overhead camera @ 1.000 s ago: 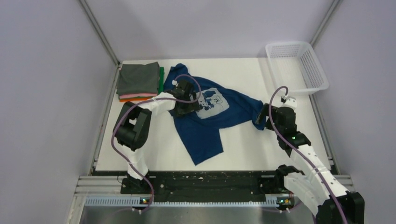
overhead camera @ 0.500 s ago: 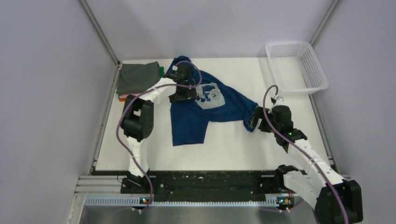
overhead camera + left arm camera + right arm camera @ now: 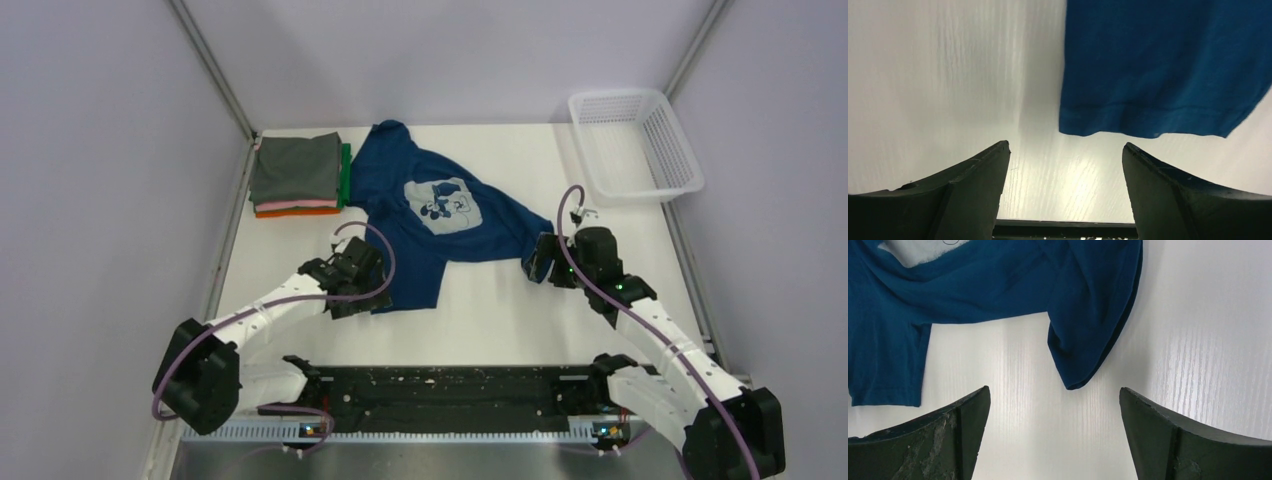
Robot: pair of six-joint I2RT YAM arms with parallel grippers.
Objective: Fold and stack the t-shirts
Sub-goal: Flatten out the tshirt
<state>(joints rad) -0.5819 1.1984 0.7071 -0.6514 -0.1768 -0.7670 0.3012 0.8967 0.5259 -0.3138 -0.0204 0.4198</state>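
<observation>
Navy t-shirt (image 3: 398, 178) | pale cartoon print (image 3: 440, 203) | too small to read

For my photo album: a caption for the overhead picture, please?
Both open, left tool and right tool flank a rumpled navy t-shirt; folded stack nearby.

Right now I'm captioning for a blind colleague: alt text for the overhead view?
A blue t-shirt lies rumpled on a table, the left gripper open by its near hem, the right gripper open by its right end. Folded shirts sit far left, a basket far right.
</observation>
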